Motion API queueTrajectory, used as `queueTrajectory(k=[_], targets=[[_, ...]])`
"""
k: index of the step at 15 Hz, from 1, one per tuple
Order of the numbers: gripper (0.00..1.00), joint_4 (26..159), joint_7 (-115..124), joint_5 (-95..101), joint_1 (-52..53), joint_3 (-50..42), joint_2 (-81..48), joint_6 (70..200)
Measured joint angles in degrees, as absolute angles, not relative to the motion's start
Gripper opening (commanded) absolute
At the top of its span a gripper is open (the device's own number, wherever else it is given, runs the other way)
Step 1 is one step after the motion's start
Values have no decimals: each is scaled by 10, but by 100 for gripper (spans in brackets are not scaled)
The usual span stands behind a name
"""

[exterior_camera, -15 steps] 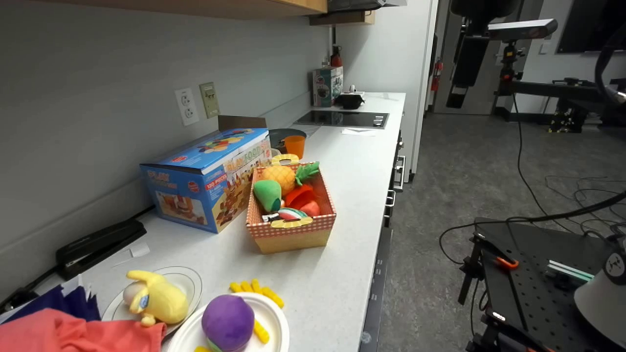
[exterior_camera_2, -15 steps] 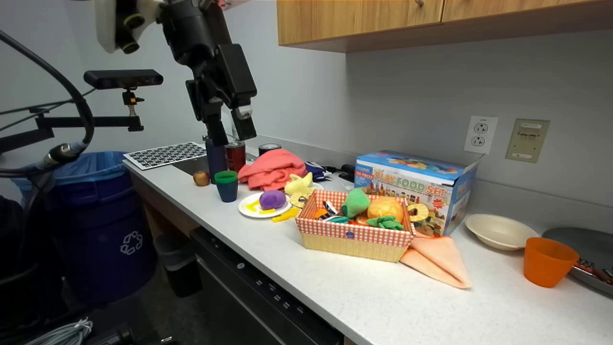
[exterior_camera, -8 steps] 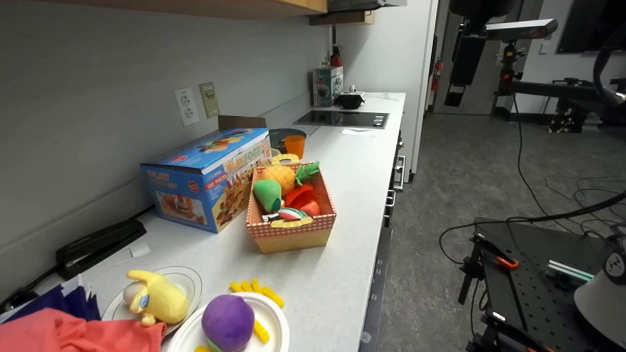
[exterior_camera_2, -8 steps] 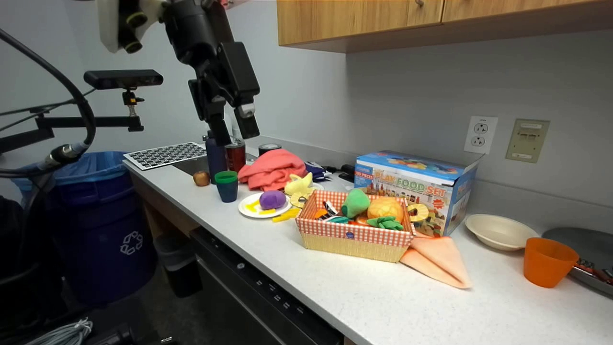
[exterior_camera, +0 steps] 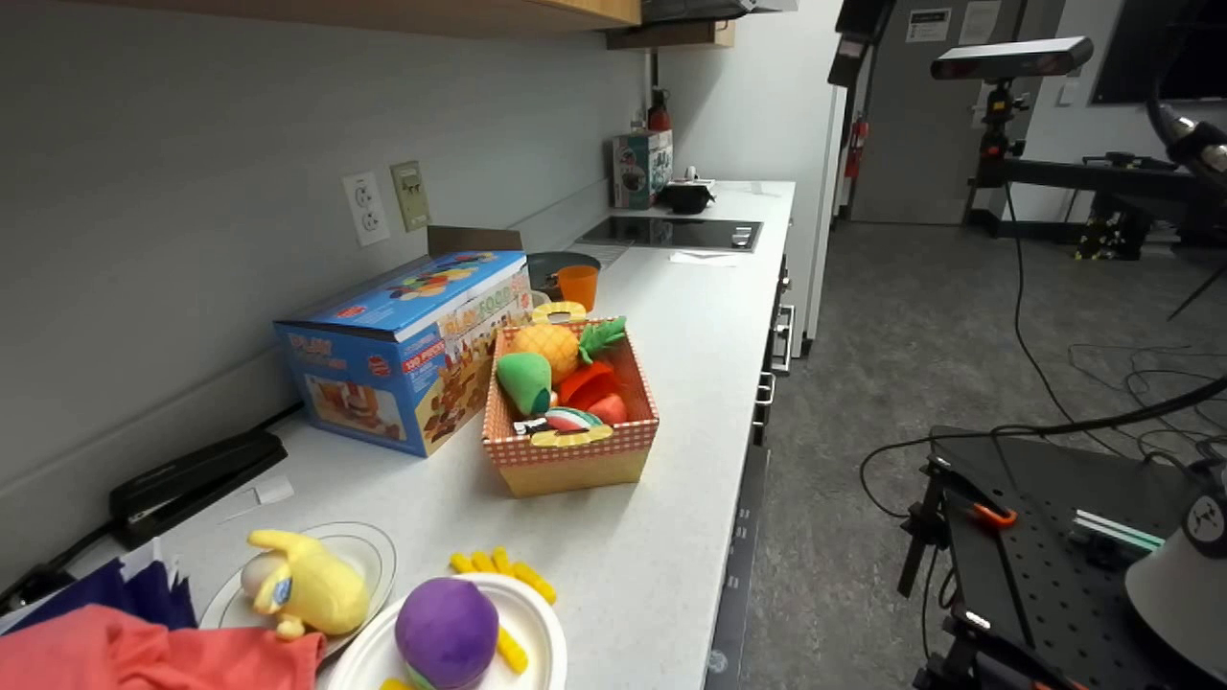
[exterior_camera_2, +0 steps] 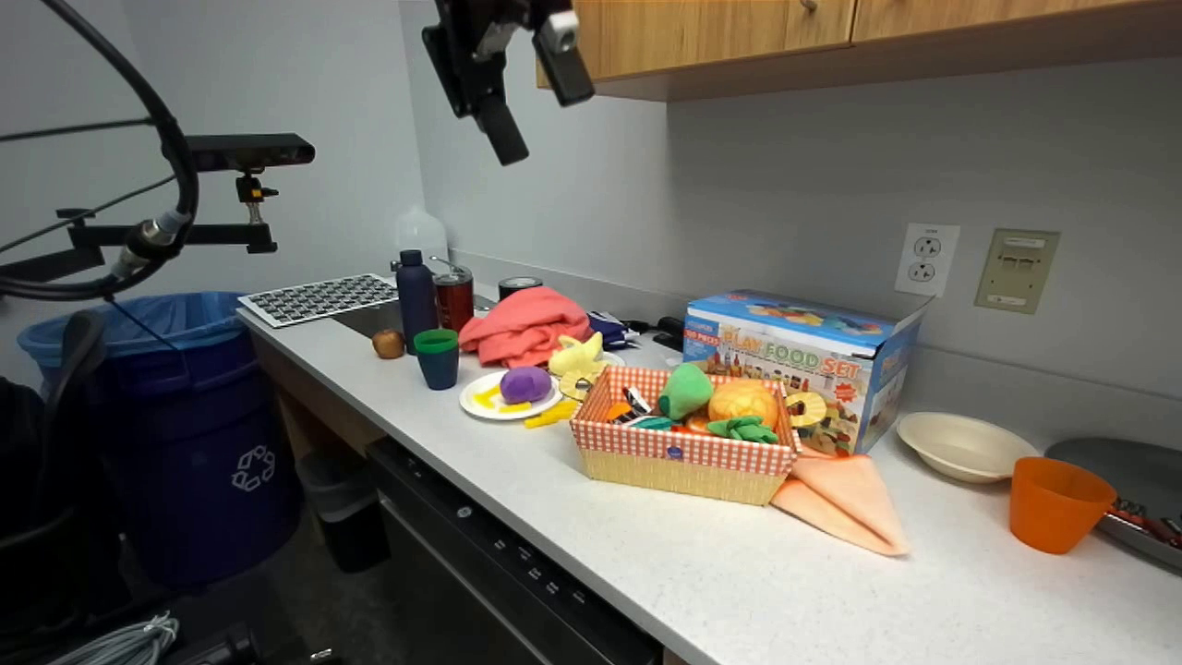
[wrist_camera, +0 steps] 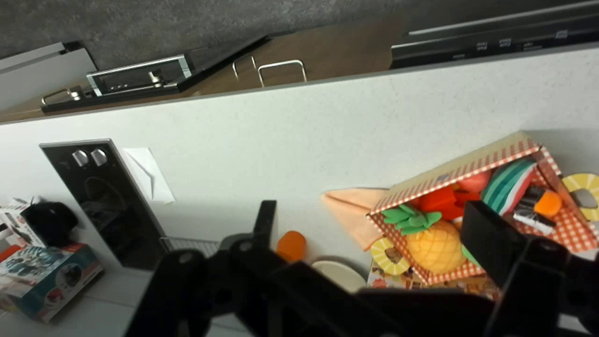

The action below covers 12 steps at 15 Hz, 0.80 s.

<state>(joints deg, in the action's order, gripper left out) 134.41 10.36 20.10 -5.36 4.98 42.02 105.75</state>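
High up goes the eye, and there hangs the tool (exterior_camera_2: 537, 109), well above the checked basket (exterior_camera_2: 683, 476) and well apart from it! The wrist view shows its fingers (wrist_camera: 489, 241) spread wide, open air between them. And there's the basket itself, upright on the white tabletop (exterior_camera_2: 702, 563) and nicely loaded: a plush pineapple (wrist_camera: 435, 245) at one end, a green plush piece (exterior_camera_2: 685, 392) right beside it, a striped watermelon slice (wrist_camera: 510, 185) towards the opposite end.

Along the basket's long side, just beside it in both exterior views, stands the blue play food box (exterior_camera_2: 794, 360). Off the basket's pineapple end lies a peach cloth (exterior_camera_2: 845, 503), then, farther from the basket, a cream bowl (exterior_camera_2: 965, 443), and beyond that an orange cup (exterior_camera_2: 1060, 506).

Swing past the basket's other end! Yellow sticks (exterior_camera: 534, 582) lie by a white plate (exterior_camera: 548, 642); whether they touch it, hard to tell. On that plate rests a round purple plush (exterior_camera: 448, 632), and beside it a yellow plush toy (exterior_camera: 326, 589) lies on a clear plate (exterior_camera: 385, 556).
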Motion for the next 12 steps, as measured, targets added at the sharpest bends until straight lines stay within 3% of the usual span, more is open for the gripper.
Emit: queueTrajectory(k=[6, 12], targets=[[100, 1258, 139, 223, -69, 49, 331, 1147], [100, 1230, 155, 229, -78, 50, 296, 1156]])
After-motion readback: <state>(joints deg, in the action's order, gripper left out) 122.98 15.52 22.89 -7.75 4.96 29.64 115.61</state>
